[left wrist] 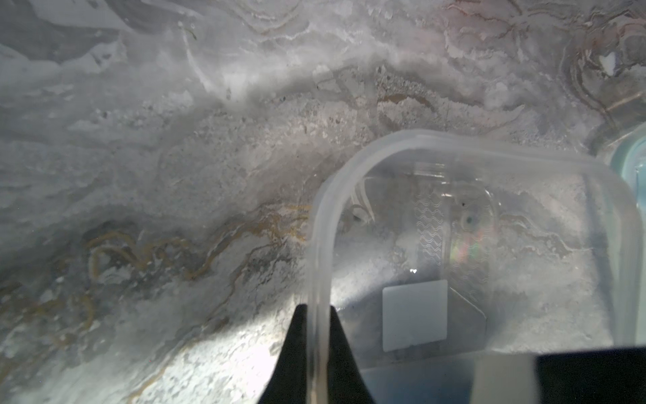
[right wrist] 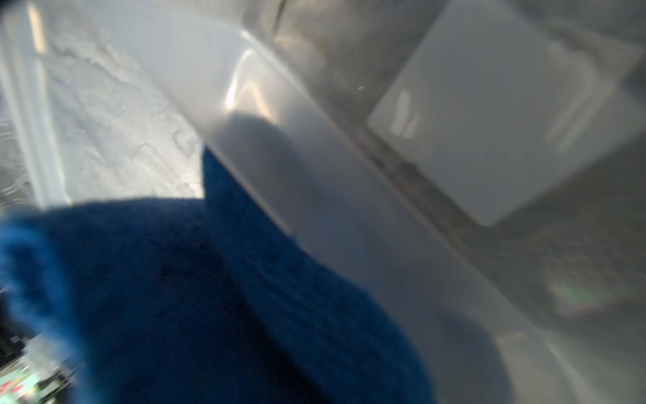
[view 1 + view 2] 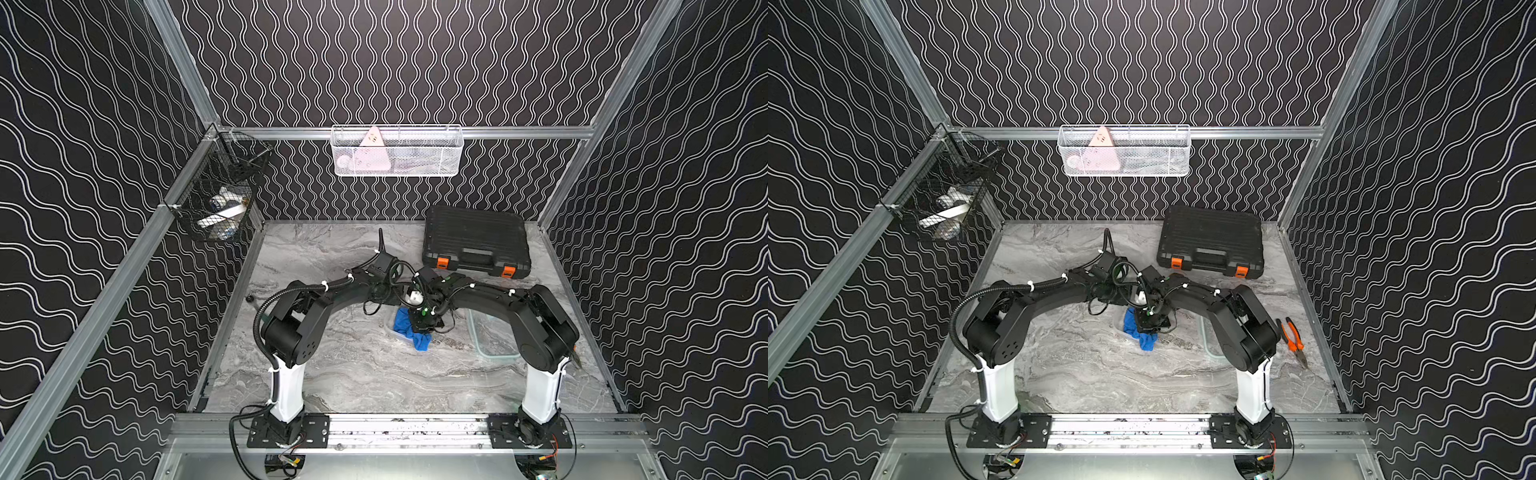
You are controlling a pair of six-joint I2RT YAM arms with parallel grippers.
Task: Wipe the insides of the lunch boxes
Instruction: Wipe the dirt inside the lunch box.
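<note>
The clear lunch box stands open on the marble table, mostly hidden under both wrists in both top views. My left gripper is shut on its rim, one black finger outside the wall and one inside. A blue cloth lies bunched in the box and hangs over its near edge. My right gripper points down into the box, shut on the cloth, which hides its jaws. The cloth presses against the inner divider. The green-rimmed lid lies flat to the right.
A black ribbed case with orange latches sits at the back right. Orange-handled pliers lie beside the right arm near the right wall. A white wire basket hangs on the back wall, a black mesh basket on the left rail.
</note>
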